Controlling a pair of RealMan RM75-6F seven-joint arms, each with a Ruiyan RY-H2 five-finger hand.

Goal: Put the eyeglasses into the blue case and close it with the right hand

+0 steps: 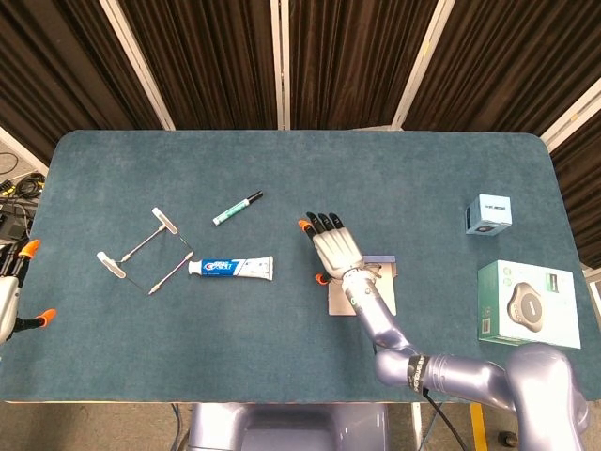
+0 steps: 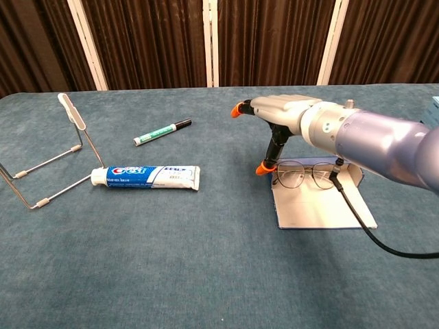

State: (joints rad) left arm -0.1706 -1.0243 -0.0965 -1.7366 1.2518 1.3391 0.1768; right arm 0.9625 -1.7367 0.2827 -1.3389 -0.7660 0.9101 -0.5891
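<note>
Your right hand (image 2: 278,113) has its fingers stretched out flat and apart, palm down, with nothing in them. The thumb hangs below, and its orange tip (image 2: 263,168) sits just off the left edge of the blue case (image 2: 322,205), beside the left lens of the eyeglasses (image 2: 306,175). In the head view the same hand (image 1: 336,252) lies over the case's upper left corner, fingertips pointing away from you and past its far edge.

The eyeglasses are already in the case, standing along its raised back wall with the lenses facing the chest camera. The case lies open, its pale lining showing (whether the thumb touches the frame, you cannot tell from either view).

Your left hand (image 1: 11,291) shows only at the left edge of the head view, off the table's corner. Its orange-tipped fingers are spread and it holds nothing.

Left of the case lies a toothpaste tube (image 2: 147,177), with a green marker (image 2: 162,131) beyond it and a wire stand (image 2: 48,161) further left. On the right side of the table (image 1: 282,357) sit a small light-blue box (image 1: 489,214) and, nearer you, a larger green-and-white box (image 1: 527,304).
</note>
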